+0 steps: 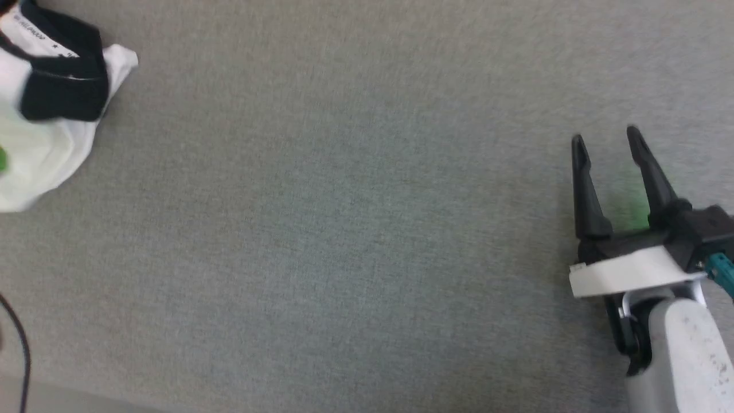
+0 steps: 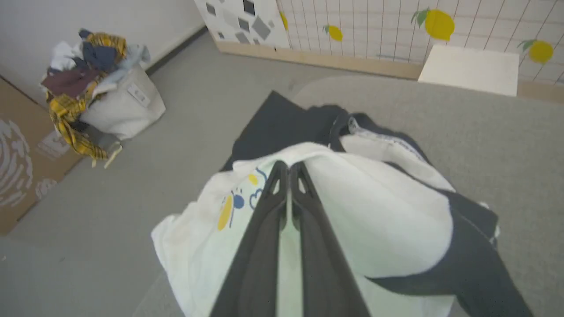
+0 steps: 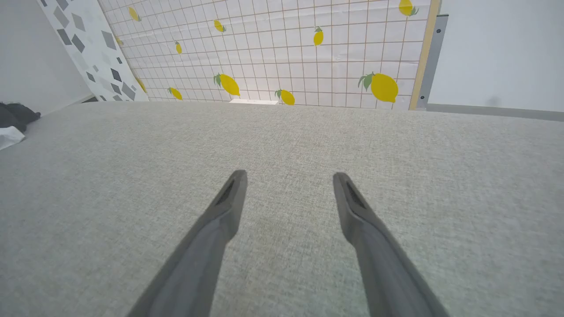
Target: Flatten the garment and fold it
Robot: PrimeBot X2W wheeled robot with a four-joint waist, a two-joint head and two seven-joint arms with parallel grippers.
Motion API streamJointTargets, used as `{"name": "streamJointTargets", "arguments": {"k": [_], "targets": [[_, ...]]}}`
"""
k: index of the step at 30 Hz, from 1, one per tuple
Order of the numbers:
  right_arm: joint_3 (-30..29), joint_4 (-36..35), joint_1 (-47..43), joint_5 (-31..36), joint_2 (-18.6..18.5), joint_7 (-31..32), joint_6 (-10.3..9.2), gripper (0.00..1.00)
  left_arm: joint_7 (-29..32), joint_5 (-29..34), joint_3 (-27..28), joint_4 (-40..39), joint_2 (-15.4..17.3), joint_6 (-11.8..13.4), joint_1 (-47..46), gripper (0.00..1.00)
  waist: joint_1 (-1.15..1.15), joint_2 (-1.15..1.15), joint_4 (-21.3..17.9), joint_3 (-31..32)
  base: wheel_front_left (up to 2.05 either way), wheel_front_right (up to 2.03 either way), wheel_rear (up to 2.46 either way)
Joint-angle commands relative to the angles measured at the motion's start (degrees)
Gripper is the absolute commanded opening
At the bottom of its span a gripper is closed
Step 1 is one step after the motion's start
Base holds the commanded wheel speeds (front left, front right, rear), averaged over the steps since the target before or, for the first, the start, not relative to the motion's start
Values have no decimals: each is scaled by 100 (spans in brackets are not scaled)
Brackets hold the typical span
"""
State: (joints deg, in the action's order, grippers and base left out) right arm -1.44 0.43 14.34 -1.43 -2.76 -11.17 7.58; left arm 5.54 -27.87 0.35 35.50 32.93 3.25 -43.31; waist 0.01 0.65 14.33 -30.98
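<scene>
The garment (image 1: 46,143), white with black sleeves and black neck trim, lies bunched at the far left edge of the grey cloth-covered table (image 1: 344,229). In the left wrist view the garment (image 2: 387,220) is heaped under my left gripper (image 2: 288,167), whose fingers are pressed together with a ridge of white cloth pinched at their tips, beside the yellow-blue print (image 2: 235,204). A black sleeve trails over the table's far edge. My right gripper (image 1: 606,137) hovers open over bare table at the right, far from the shirt. A corner of the garment (image 3: 9,125) shows in the right wrist view.
On the floor beyond the table stand a laundry bag heaped with clothes (image 2: 114,101), a cardboard box (image 2: 22,167) and a white box (image 2: 469,68). A lemon-patterned screen (image 3: 308,53) stands behind. A black cable (image 1: 20,344) hangs near the table's front left edge.
</scene>
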Motion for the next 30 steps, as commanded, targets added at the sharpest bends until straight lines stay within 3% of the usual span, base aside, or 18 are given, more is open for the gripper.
{"name": "streamJointTargets", "arguments": {"k": [1, 5, 10, 21, 30], "targets": [[-41, 88, -119, -106, -13, -78, -9, 100, -389, 248, -55, -192, 167, 79, -111, 0, -1, -65, -103, 1096, 0, 0, 0], [-99, 288, -305, -314, -12, -192, -9, 100, -1081, 771, -348, -677, 331, 120, -388, 0, -1, -65, -229, 1712, 0, 0, 0], [-118, 471, -549, -525, -12, -279, -9, 100, -1397, 1031, -733, -1211, 214, -58, -903, 0, -1, -65, -457, 2315, 0, 0, 0], [-118, 554, -936, -677, -12, -335, -9, 100, -949, 763, -1549, -2285, -1008, -271, -1664, 0, -1, -65, -1153, 2906, 0, 0, 0], [-50, 503, -1019, -687, -12, -286, -9, 100, -506, 200, -2095, -2430, -1816, -417, -996, 0, -1, -65, -1653, 2890, 0, 0, 0]]}}
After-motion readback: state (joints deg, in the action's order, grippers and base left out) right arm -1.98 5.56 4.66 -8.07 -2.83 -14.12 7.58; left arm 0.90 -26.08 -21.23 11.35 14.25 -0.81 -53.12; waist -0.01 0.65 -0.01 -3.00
